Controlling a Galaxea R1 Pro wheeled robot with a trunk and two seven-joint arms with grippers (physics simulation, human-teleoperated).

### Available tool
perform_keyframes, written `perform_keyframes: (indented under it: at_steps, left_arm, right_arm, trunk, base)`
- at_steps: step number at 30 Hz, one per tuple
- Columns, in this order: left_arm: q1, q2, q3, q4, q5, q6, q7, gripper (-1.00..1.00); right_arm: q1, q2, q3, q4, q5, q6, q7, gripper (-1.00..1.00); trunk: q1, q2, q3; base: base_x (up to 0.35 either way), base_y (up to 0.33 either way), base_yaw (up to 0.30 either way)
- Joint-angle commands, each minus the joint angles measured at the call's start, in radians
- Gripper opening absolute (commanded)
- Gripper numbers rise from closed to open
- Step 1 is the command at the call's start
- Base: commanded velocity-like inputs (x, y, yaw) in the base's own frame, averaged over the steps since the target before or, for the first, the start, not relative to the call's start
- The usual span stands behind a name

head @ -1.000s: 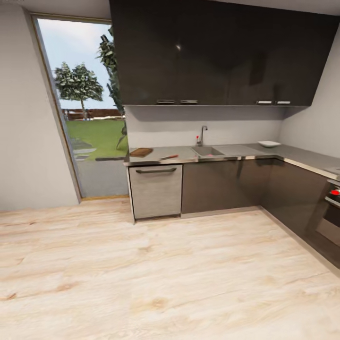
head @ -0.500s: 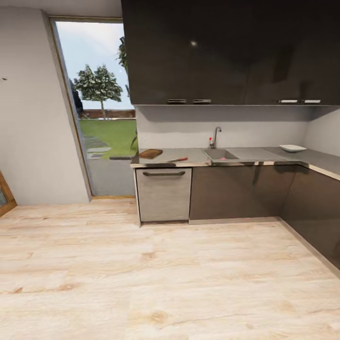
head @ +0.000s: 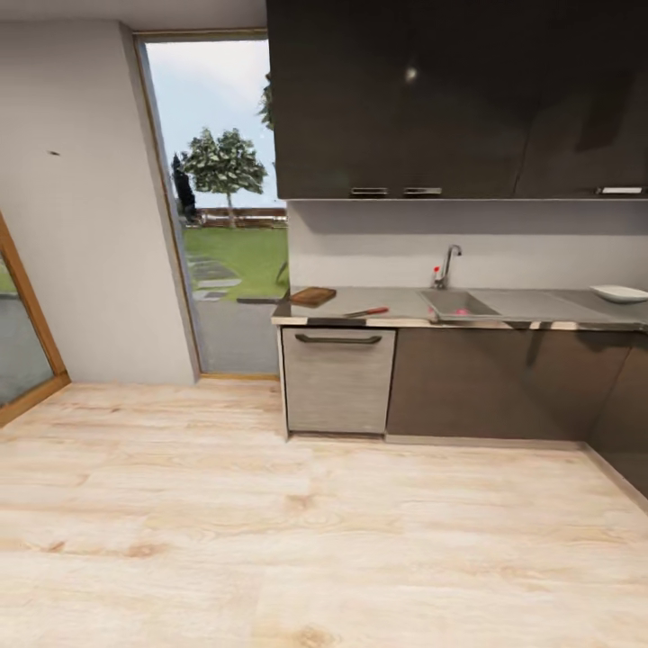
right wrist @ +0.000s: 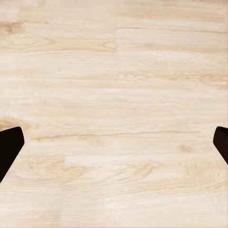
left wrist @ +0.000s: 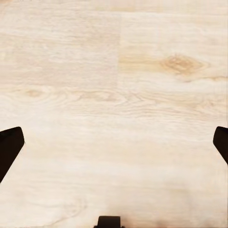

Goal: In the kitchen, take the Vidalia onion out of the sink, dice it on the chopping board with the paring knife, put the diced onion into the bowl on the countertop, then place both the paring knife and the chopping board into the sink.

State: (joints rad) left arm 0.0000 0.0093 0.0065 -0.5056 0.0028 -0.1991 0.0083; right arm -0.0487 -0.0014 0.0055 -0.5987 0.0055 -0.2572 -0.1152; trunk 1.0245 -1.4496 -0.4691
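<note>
Across the room, the dark grey countertop point(head: 531, 308) carries the brown chopping board point(head: 312, 295) at its left end. The paring knife point(head: 367, 312), with its orange-red handle, lies to the right of the board near the front edge. A small pink lump, the Vidalia onion point(head: 463, 311), shows in the sink point(head: 445, 302). The white bowl point(head: 619, 293) rests on the counter at far right. My left gripper point(left wrist: 114, 147) and right gripper point(right wrist: 114, 147) hang open over the wood-plank floor, dark fingertips point(left wrist: 9, 148) wide apart, holding nothing.
Glossy black upper cabinets point(head: 450, 99) hang over the counter. A grey drawer front with a black handle point(head: 338, 339) sits below the board. A tall glass door point(head: 220, 207) opens onto a garden at left. Open plank floor point(head: 315, 540) lies between me and the counter.
The whole head view has shifted: counter, sink and door now sit further right in the picture, so the camera has turned. Nothing on the counter has moved.
</note>
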Motion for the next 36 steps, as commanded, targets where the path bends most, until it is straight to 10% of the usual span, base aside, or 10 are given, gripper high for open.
perform_keyframes:
  at_steps: [1, 36]
  left_arm:
    - [0.000, 0.000, 0.001, -0.001, 0.000, -0.002, 0.001, 1.00]
    - [0.000, 0.000, 0.000, 0.001, 0.000, -0.002, 0.001, 1.00]
  right_arm:
    - [0.000, 0.000, 0.001, 0.000, 0.001, -0.003, -0.003, 1.00]
    - [0.000, -0.002, -0.001, 0.000, -0.001, -0.002, 0.000, 1.00]
  trunk:
    - [0.001, 0.000, -0.001]
    - [0.001, 0.000, -0.001]
  base:
    - [0.289, -0.001, 0.210]
    - [0.283, -0.156, 0.108]
